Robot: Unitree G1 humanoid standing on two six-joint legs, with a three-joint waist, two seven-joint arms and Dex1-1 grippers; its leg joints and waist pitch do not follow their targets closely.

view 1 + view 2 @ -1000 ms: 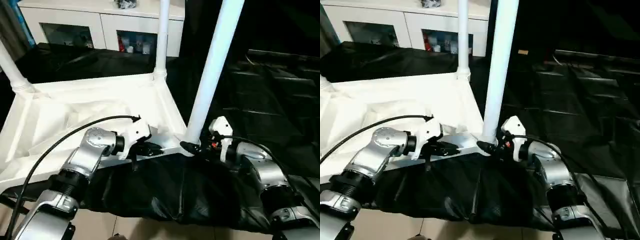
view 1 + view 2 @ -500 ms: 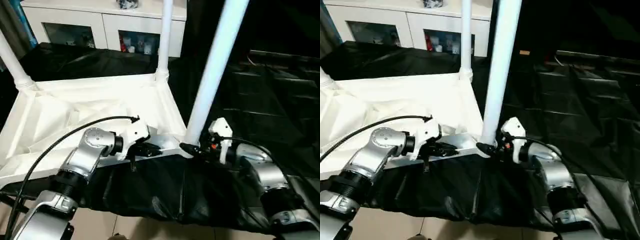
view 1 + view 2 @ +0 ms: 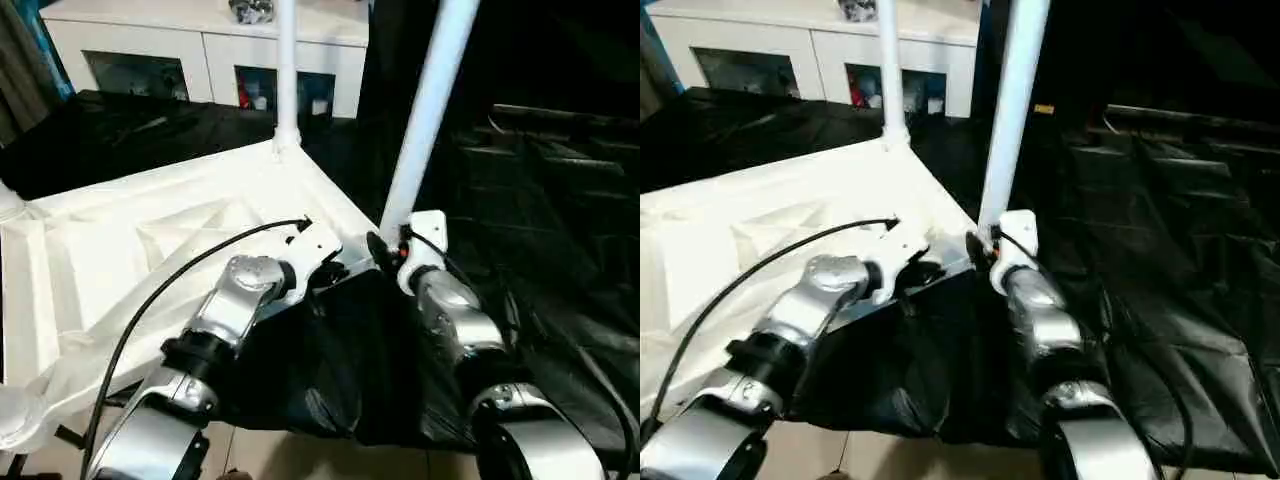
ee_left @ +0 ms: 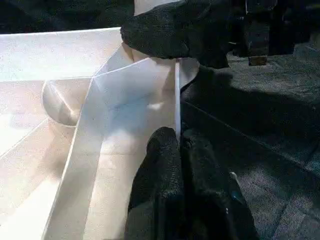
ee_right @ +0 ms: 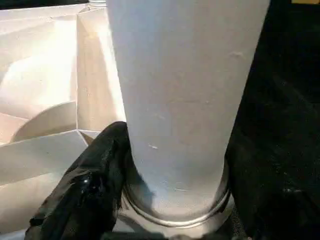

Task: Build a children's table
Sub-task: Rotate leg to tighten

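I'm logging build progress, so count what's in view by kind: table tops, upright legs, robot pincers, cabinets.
table top: 1
leg, upright, with another farther back: 2
left pincer and right pincer: 2
cabinet: 1
Total: 6

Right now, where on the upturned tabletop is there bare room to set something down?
The ribbed underside of the tabletop is bare between the far leg and the left claw. The near corner is crowded: that claw pinches the rim, and the right claw grips the near leg.
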